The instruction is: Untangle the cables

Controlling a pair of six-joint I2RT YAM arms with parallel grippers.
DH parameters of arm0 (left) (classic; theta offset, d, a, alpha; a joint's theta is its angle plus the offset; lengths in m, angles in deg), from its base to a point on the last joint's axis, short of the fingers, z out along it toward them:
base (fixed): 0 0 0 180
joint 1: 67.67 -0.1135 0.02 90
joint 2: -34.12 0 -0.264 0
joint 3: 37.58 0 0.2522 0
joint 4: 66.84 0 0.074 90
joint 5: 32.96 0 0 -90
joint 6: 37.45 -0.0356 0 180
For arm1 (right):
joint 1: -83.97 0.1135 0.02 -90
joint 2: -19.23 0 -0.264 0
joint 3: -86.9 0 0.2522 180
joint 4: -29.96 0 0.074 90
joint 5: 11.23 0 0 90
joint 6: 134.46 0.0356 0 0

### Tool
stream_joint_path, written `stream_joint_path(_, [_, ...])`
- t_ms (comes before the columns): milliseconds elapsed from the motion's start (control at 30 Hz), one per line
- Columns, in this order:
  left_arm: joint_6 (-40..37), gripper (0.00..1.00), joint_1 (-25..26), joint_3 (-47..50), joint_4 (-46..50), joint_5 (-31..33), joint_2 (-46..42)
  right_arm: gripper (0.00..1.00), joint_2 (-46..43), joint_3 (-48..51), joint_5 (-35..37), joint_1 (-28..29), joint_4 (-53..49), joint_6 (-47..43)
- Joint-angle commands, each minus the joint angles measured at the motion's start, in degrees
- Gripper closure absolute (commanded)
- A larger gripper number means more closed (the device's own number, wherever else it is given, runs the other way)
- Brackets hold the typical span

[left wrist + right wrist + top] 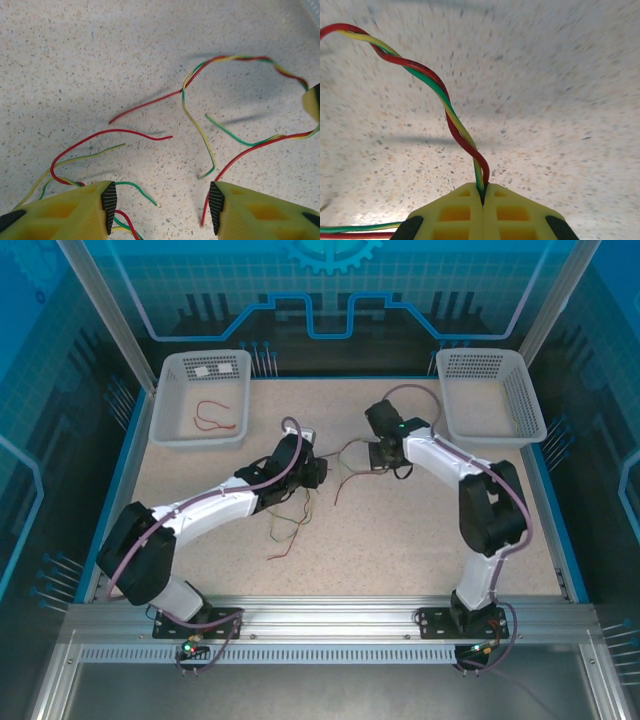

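Cables (440, 92) pinched between right fingers (455, 215) (left fingers (75, 210) apart).

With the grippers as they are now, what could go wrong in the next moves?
1. The right gripper is shut on the cables where red, yellow and green are twisted together; pulling may tighten the twist instead of loosening it.
2. The left gripper is open and holds nothing; several cables lie crossed near its fingers, so closing could catch more than one, or miss them.
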Motion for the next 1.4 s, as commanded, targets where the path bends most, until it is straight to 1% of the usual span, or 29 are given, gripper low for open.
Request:
stream_joint_path(0, [-0.53, 0.45, 0.03, 0.78, -2.86, 0.74, -2.46, 1.0, -4.37, 0.32, 2.82, -0.59, -2.28, -1.11])
stream_joint_path(133, [0.48, 0.45, -0.98, 1.81, -5.44, -1.06, -3.04, 1.0, -7.86, 0.33, 3.51, -0.39, -2.47, -1.61])
stream_joint_path(200, [2.02, 0.45, -2.29, 2.36, -6.23, -3.84, -3.78, 1.0, -9.84, 0.71, 3.32, -0.17, -2.08, -1.77])
stream_joint_path(267, [2.73, 0.44, -3.32, 4.36, -9.65, -6.32, -4.82, 1.0, -12.32, 1.89, 2.8, 0.33, -0.25, -2.15])
stream_joint_path(300, [2.84, 0.39, -3.92, 5.72, -12.14, -7.87, -5.39, 1.0, -13.54, 2.48, 1.88, 0.45, 0.85, -2.63])
stream_joint_path(400, [3.56, 0.37, -4.97, 7.6, -16.04, -11.81, -6.96, 1.0, -16.07, 2.29, -0.13, 0.74, 0.86, -1.57])
stream_joint_path(500, [1.97, 0.35, -5.02, 10.58, -21.74, -15.0, -9.17, 1.0, -18.33, 2.2, -2.74, 1.1, 1.48, -1.37])
stream_joint_path(533, [1.6, 0.29, -5.02, 11.87, -24.21, -15.84, -9.96, 1.0, -18.97, 1.81, -3.51, 1.23, 1.37, -1.31])
stream_joint_path(567, [1.59, 0.26, -5.15, 12.63, -25.82, -16.5, -10.53, 1.0, -19.62, 1.4, -4.07, 1.28, 1.28, -1.08])
stream_joint_path(667, [0.6, 0.26, -5.21, 13.96, -29.82, -23.08, -12.04, 1.0, -21.5, 1.46, -8.63, 1.44, 2.97, 0.05])
stream_joint_path(733, [0.38, 0.25, -5.21, 15.7, -34.1, -26.37, -12.65, 1.0, -22.51, 2.4, -11.68, 1.93, 5.35, 0.81])
stream_joint_path(800, [0.78, 0.26, -5.24, 17.6, -38.97, -27.86, -13.31, 1.0, -23.04, 2.77, -13.03, 2.72, 6.89, 1.15])
stream_joint_path(867, [1.66, 0.28, -5.25, 18.29, -40.6, -27.41, -13.86, 1.0, -23.48, 3.11, -14.86, 3.34, 8.26, 1.6])
stream_joint_path(933, [1.41, 0.29, -5.28, 18.21, -40.34, -28.12, -14.2, 1.0, -24.8, 5.2, -17.6, 3.97, 12.09, 0.95])
stream_joint_path(967, [1.48, 0.31, -5.27, 18.36, -39.9, -27.29, -14.45, 1.0, -25.37, 5.96, -18.13, 4.25, 13.35, 0.86])
stream_joint_path(1133, [2.98, 0.37, -6.33, 20.91, -40.04, -23.53, -17.28, 1.0, -28.92, 9.33, -17.18, 4.11, 16.97, 0.74])
stream_joint_path(1233, [4.22, 0.41, -8.38, 22.85, -41.11, -23.08, -18.78, 1.0, -31.24, 12.01, -18.38, 3.62, 19.98, 0.22])
stream_joint_path(1267, [5.79, 0.45, -9.64, 22.86, -40.77, -23.94, -19.02, 1.0, -31.89, 12.47, -18.58, 3.55, 20.46, 0.09])
stream_joint_path(1300, [7.09, 0.46, -10.67, 23.07, -40.98, -25.28, -19.21, 1.0, -32.41, 13.13, -19.19, 3.54, 21.34, -0.07])
stream_joint_path(1333, [7.22, 0.46, -10.95, 23.51, -41.96, -25.97, -19.38, 1.0, -32.71, 13.78, -19.76, 3.57, 22.23, -0.15])
stream_joint_path(1367, [6.65, 0.51, -10.96, 24.18, -43.22, -26.98, -19.63, 1.0, -32.9, 14.61, -20.69, 3.56, 23.35, 0.11])
